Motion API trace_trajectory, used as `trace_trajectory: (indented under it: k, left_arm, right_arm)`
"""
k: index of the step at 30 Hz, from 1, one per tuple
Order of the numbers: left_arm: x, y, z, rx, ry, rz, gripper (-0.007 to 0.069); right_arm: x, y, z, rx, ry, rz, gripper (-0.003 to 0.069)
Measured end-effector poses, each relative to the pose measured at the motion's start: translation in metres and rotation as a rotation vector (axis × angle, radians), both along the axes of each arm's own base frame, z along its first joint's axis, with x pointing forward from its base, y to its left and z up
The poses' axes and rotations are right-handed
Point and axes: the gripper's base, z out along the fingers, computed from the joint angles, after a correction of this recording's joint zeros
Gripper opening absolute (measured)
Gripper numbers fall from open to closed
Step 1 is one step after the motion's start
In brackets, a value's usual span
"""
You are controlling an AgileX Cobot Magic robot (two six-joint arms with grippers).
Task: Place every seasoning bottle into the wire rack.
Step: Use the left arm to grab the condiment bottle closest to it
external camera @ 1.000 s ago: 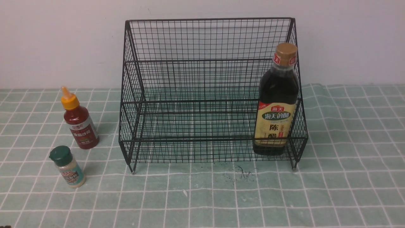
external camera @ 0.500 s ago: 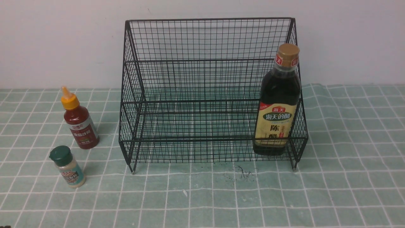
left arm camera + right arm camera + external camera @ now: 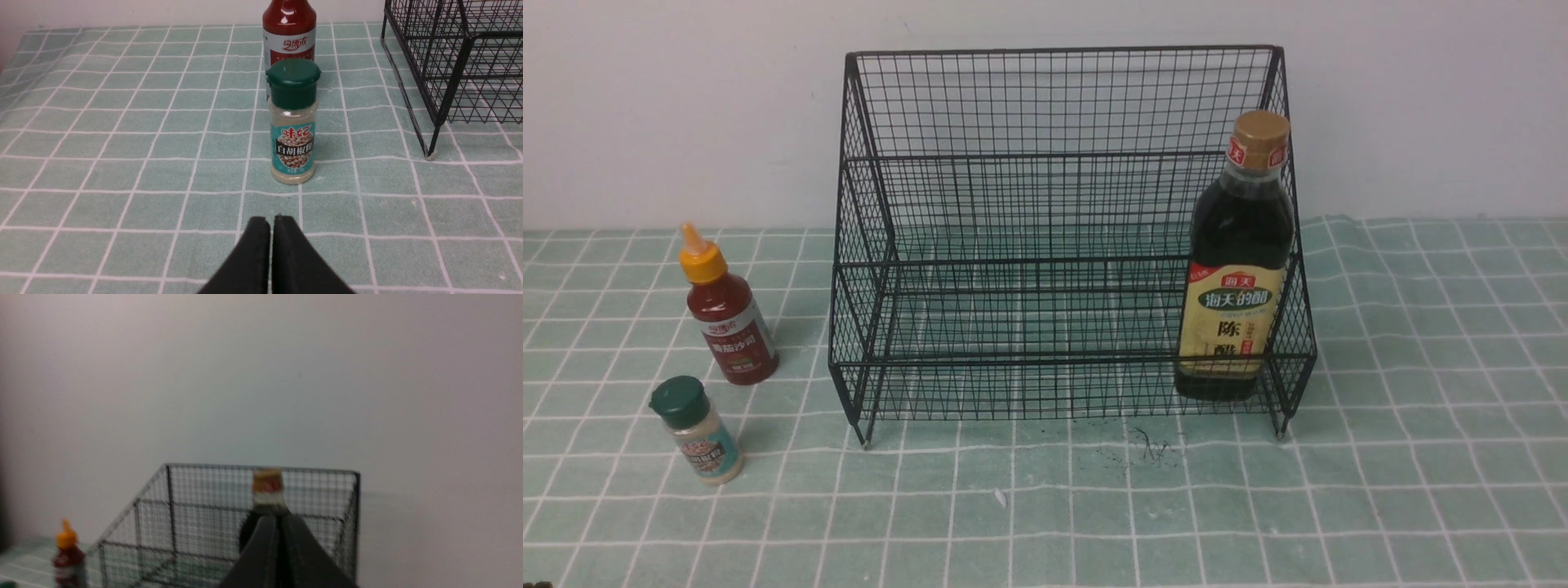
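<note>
Two tools, both clenched on nothing. The left tool (image 3: 270, 222) holds its black fingers pressed together low over the counter (image 3: 122, 171), and a stretch of bare green checked cloth lies between its tips and the shaker jar (image 3: 292, 122) straight ahead. The jar stands upright; its teal label reads 味妃 above 白胡椒粉. Just behind it, not touching, is the red sauce bottle (image 3: 289, 36), whose label characters I cannot read with certainty. A strip of cloth separates the jar from the front left foot of the wire rack (image 3: 449, 61), and the sauce bottle stands near the rack's left side, apart from it.

The right tool (image 3: 278, 520) shows the same closed wedge, well back from the rack and pointing at the tan cap of the vinegar bottle (image 3: 267, 490). In the front view that bottle stands upright in the lower front tier at the rack's right end, close against the sloped side. Its beige label shows 海天 and 陈醋. Both smaller bottles are outside the rack on the counter, at its left.
</note>
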Motion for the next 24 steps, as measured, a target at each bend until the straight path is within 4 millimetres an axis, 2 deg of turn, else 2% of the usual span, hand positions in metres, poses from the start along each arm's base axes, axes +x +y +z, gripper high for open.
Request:
trace_trajectory:
  k: [1, 5, 6, 9, 24]
  left_arm:
    - [0.0, 0.0, 0.0, 0.0, 0.0, 0.0, -0.0006]
    - [0.0, 0.0, 0.0, 0.0, 0.0, 0.0, -0.0006]
    - [0.0, 0.0, 0.0, 0.0, 0.0, 0.0, -0.0006]
    - [0.0, 0.0, 0.0, 0.0, 0.0, 0.0, -0.0006]
    - [0.0, 0.0, 0.0, 0.0, 0.0, 0.0, -0.0006]
  right_arm:
    - [0.0, 0.0, 0.0, -0.003, -0.002, -0.01, -0.0013]
    - [0.018, -0.007, -0.059, -0.128, 0.226, -0.25, -0.0013]
    - [0.019, -0.008, -0.065, -0.133, 0.246, -0.258, -0.0013]
    - [0.024, -0.014, -0.108, -0.145, 0.399, -0.364, -0.0013]
    - [0.025, -0.015, -0.109, -0.126, 0.381, -0.396, -0.0013]
